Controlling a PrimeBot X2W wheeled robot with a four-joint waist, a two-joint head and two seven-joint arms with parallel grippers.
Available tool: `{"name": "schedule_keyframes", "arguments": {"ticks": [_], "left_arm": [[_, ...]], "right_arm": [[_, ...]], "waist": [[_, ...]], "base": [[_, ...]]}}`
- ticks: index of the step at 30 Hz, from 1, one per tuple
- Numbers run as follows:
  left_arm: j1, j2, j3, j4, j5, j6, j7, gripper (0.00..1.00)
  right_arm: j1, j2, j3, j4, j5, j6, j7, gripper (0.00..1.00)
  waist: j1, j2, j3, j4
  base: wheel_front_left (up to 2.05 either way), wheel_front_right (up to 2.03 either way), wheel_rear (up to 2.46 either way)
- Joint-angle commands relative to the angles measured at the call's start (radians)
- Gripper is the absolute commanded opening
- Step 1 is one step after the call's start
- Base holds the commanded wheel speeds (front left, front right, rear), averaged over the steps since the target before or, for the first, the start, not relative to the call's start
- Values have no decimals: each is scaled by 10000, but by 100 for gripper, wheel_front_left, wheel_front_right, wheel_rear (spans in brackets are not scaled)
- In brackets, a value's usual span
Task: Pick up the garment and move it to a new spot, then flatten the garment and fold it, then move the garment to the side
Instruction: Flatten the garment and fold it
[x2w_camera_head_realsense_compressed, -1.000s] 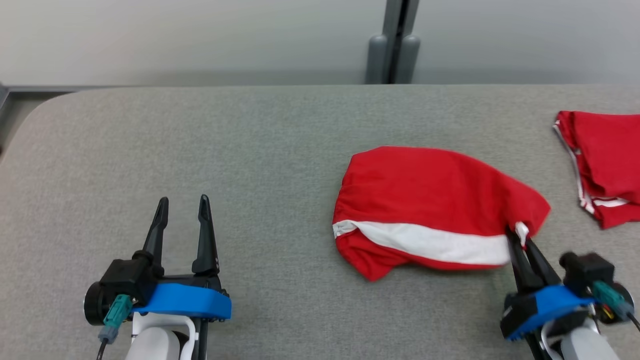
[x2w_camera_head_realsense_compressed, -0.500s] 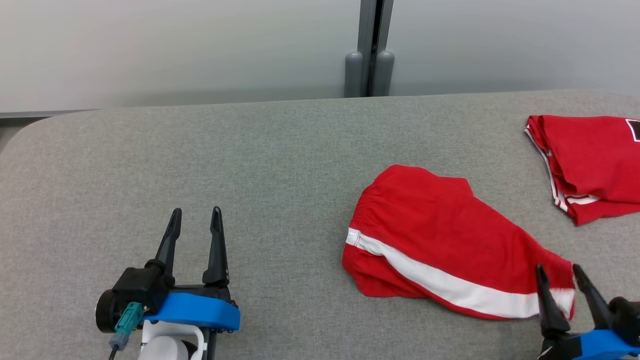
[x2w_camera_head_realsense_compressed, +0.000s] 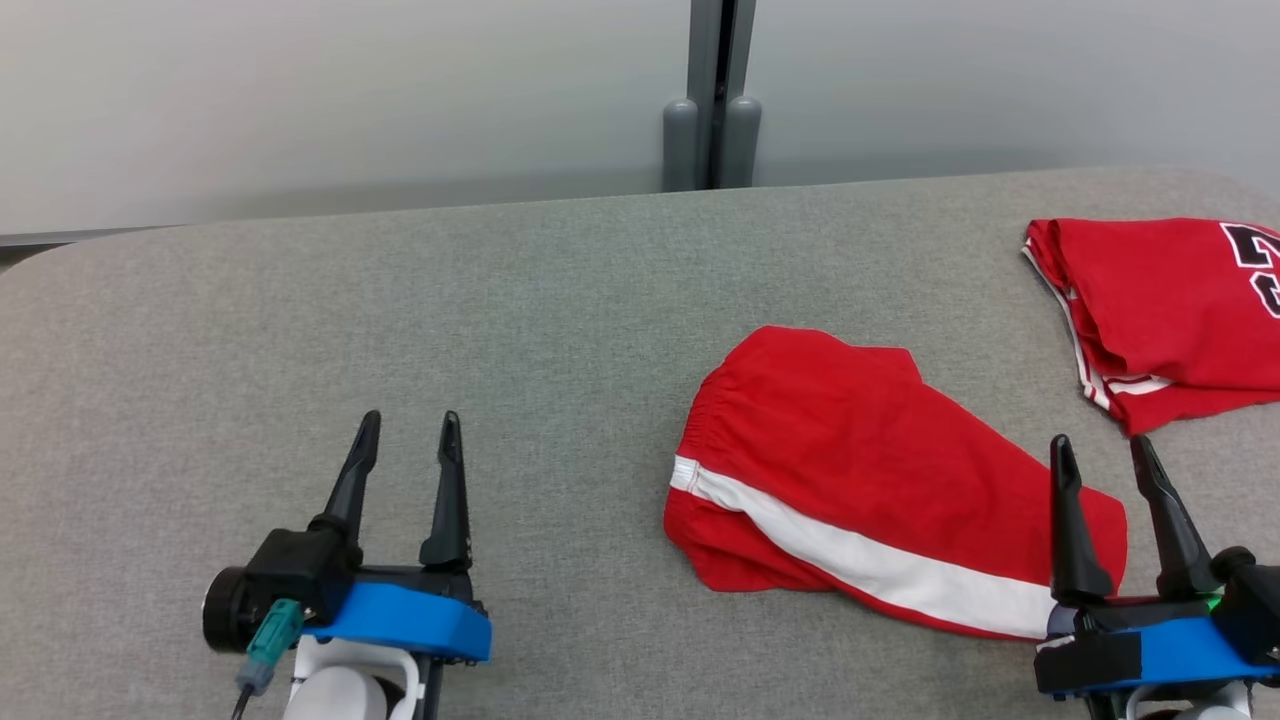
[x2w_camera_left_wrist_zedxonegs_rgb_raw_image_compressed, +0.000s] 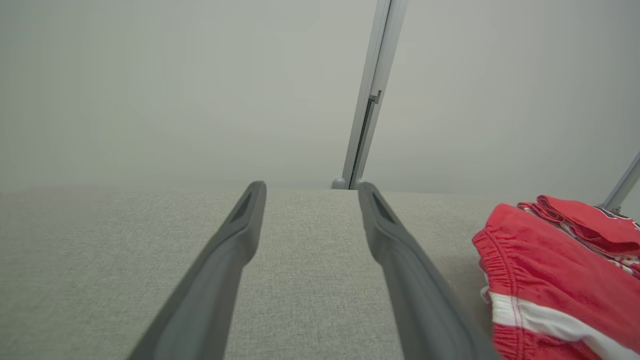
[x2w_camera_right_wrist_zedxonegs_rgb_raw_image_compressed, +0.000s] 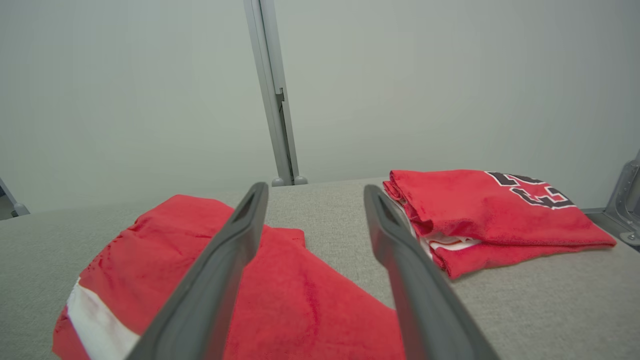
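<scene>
1. Garment (x2w_camera_head_realsense_compressed: 860, 470), a pair of red shorts with a white side stripe (x2w_camera_head_realsense_compressed: 880, 570), is lying loosely spread on the right half of the grey tabletop (x2w_camera_head_realsense_compressed: 400, 300). It is sitting nearer the front edge than the back edge. Its gathered waistband (x2w_camera_head_realsense_compressed: 705, 410) is facing the tabletop's middle.
2. Right end effector (x2w_camera_head_realsense_compressed: 1100, 445) is hovering at the tabletop's front right, fingers spread wide and pinching nothing. In the head view its fingers are overlapping the garment's right end; I cannot tell whether they are touching the cloth.
3. In the right wrist view, the right end effector (x2w_camera_right_wrist_zedxonegs_rgb_raw_image_compressed: 315, 190) is showing one finger over the garment (x2w_camera_right_wrist_zedxonegs_rgb_raw_image_compressed: 290, 285) and the other over bare tabletop.
4. Left end effector (x2w_camera_head_realsense_compressed: 410, 418) is moving over the tabletop's front left, fingers spread, nothing between them, well apart from the garment.
5. In the left wrist view, the left end effector (x2w_camera_left_wrist_zedxonegs_rgb_raw_image_compressed: 311, 186) is pointing across bare tabletop toward the back edge, with the garment (x2w_camera_left_wrist_zedxonegs_rgb_raw_image_compressed: 540, 260) showing at the side.
6. Folded red jersey (x2w_camera_head_realsense_compressed: 1170, 300) with dark lettering is lying at the tabletop's far right, apart from the garment.
7. Grey post (x2w_camera_head_realsense_compressed: 712, 100) is standing behind the tabletop's back edge.
</scene>
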Motion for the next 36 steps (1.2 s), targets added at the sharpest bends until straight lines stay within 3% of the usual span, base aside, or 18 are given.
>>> {"name": "schedule_keyframes", "arguments": {"ticks": [1, 12, 21, 33, 35, 36], "left_arm": [[-213, -12, -96, 11, 89, -84, -23, 100], [-1671, 0, -2473, 1463, -393, -620, 254, 100], [-2748, 601, -4573, 3028, -1807, -612, 892, 100], [-3426, 1062, -6319, 3767, -3556, -615, 775, 100], [-3563, 1059, -6445, 3934, -3615, -615, 620, 4], [-3643, 1056, -6452, 4034, -3634, -615, 531, 0]], "right_arm": [[-209, 19, 71, 10, 67, 2, -71, 100], [-396, 27, 280, 134, 253, 2, -74, 100], [-550, 24, 338, 229, 407, 2, -72, 100], [-600, 25, 220, 259, 503, 2, -75, 100], [-613, 25, 213, 248, 507, 2, -73, 100], [-617, 25, 199, 244, 506, 2, -74, 100]], "waist": [[0, 0, 34, -63], [0, 0, 272, -512], [0, 0, 666, -1033], [0, 0, 962, -1401], [0, 0, 970, -1417], [0, 0, 968, -1417]], "base": [[0, 0, 0], [0, 0, 0], [0, 0, 0], [0, 0, 0], [0, 0, 0], [0, 0, 0]]}}
